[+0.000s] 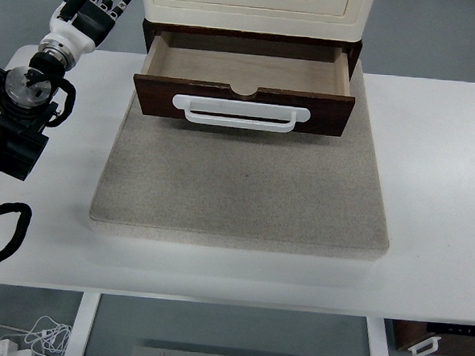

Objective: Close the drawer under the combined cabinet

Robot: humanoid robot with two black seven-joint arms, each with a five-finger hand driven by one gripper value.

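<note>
The dark brown drawer (243, 106) stands pulled out from under the cream cabinet (256, 6). Its pale wooden inside shows bare, and a white handle (240, 114) runs across its front. My left hand (97, 6) is up at the far left, beside the cabinet's left side and apart from it, with fingers spread and holding nothing. Its arm (24, 104) comes in from the left edge over the table. The right hand is out of view.
Cabinet and drawer sit on a grey speckled slab (240, 194) on the white table (438, 198). A black cable loop (0, 232) lies at the left edge. Below the table are white cables (26, 334) and a brown box (437, 339).
</note>
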